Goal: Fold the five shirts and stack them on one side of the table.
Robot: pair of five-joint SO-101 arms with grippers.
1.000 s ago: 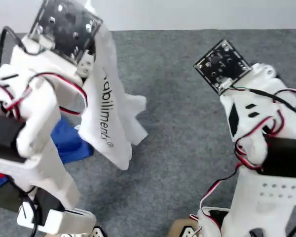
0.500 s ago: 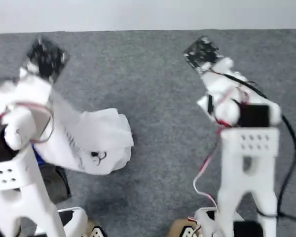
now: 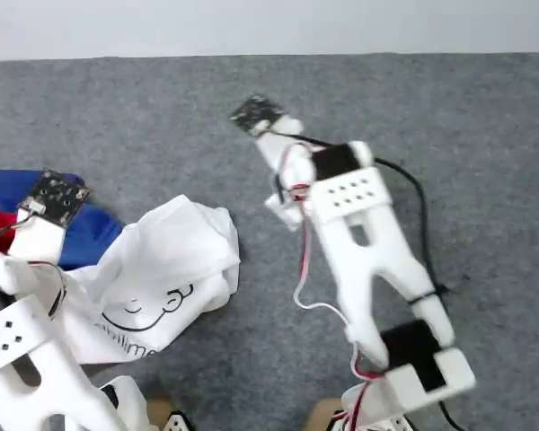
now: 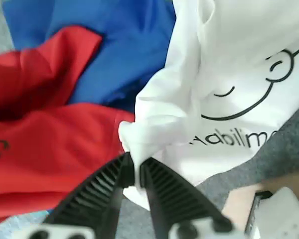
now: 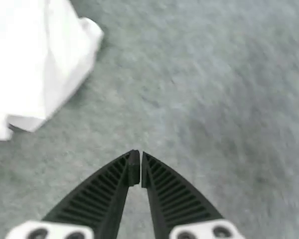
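Pinching the white shirt (image 4: 224, 59), your left tool (image 4: 135, 173) has lowered it; your right tool (image 5: 137, 169) is pressed together, empty. Start folding.

You've got one line of black lettering (image 4: 231, 140) on the white shirt (image 4: 239, 45), lower right of the left wrist view, under a black line drawing. Folds cut off both ends. The small black mark at the left edge on the red shirt (image 4: 50, 144) is unreadable.

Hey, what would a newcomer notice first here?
The crumpled white shirt with a black line drawing, lying on the left of the grey table, a fold pinched in the left gripper. Next to it lie a red shirt and a blue shirt. The right gripper hangs shut and empty over bare table.
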